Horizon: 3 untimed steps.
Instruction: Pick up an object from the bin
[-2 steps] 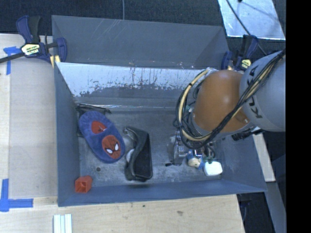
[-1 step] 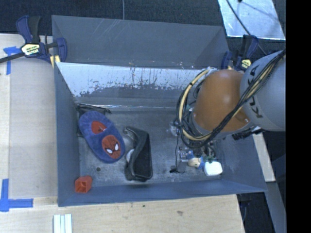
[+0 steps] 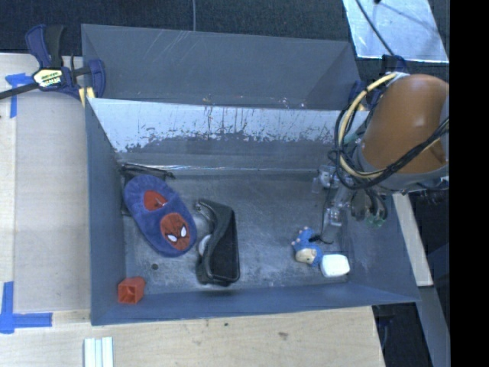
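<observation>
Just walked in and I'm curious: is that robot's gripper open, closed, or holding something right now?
Gripper: cannot be told; it hangs close to a small blue-and-yellow toy at the right end of the bin.

Bin (image 3: 275,205) with slipper (image 3: 160,216), case (image 3: 219,245), cube (image 3: 131,290), trinkets (image 3: 335,265)

Orange-brown domed cover (image 3: 405,121), looped yellow and black cables (image 3: 350,128), grey metal wrist (image 3: 336,193)

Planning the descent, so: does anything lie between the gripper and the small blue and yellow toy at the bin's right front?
Nothing visible does. The gripper is just above and to the view's right of the blue and yellow toy. A white rounded thing lies close beside the toy, nearer the front wall, not between them.
</observation>
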Motion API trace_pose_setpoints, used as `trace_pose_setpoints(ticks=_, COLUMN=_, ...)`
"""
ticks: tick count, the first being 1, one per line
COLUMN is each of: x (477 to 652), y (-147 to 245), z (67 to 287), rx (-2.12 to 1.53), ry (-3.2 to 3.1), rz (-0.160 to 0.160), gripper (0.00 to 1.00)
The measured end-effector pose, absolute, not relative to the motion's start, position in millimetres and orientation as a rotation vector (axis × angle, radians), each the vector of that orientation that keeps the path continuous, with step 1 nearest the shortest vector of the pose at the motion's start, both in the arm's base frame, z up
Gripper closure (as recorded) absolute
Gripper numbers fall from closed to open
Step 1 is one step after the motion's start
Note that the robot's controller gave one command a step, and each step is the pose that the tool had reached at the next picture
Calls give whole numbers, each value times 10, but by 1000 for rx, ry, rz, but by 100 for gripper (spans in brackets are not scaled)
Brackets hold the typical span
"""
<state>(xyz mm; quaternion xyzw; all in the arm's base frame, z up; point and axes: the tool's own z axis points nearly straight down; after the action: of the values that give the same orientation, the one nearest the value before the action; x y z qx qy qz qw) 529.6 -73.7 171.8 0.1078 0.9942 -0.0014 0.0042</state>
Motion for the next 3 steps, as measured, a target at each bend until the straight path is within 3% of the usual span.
trace_pose_setpoints(ticks=1, x=4967, y=-985, z=1098, rx=-237, ry=3136, rz=-1, gripper=0)
trace_pose_setpoints(ticks=2, x=5276, y=-899, z=679, rx=-300, ry=3125, rz=0, gripper=0)
trace_pose_setpoints(ticks=3, x=5276, y=-904, z=704, rx=-298, ry=3123, rz=-1, gripper=100)
